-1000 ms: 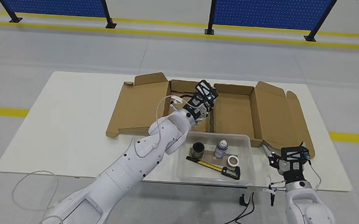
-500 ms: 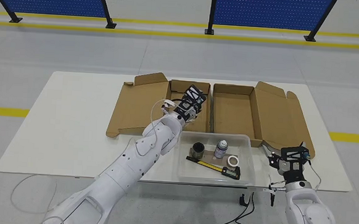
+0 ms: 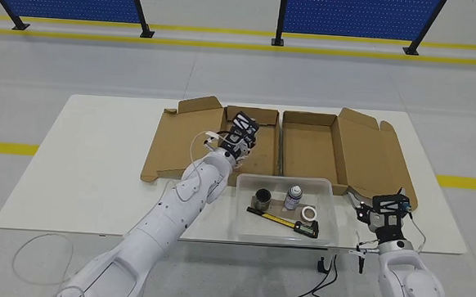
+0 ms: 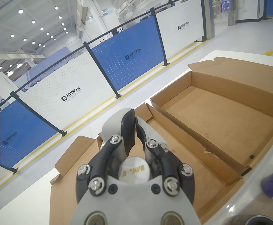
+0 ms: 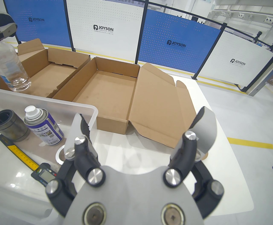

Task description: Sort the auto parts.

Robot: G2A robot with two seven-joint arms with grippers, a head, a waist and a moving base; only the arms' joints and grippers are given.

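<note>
My left gripper [image 3: 241,131] hangs over the left cardboard box [image 3: 264,157], shut on a clear plastic bottle [image 5: 10,68] that dangles above the box floor. The bottle's white cap [image 4: 134,170] sits between the closed fingers of the left gripper [image 4: 134,119]. In a clear plastic bin [image 3: 285,179] lie a dark metal cylinder [image 3: 261,201], a spray can [image 3: 293,197], a white ring [image 3: 309,212] and a caliper [image 3: 287,223]. My right gripper [image 3: 386,208] stands open beside the bin's right end and is empty [image 5: 140,119].
A second open cardboard box [image 3: 307,153] lies right of the first, its flap [image 3: 385,157] spread toward the table's right end. The bin sits at the table's front edge. Bare white tabletop [image 3: 82,155] stretches to the left.
The left gripper has carried the bottle leftward, from above the seam between the two boxes to over the left box. The right arm has not moved.
</note>
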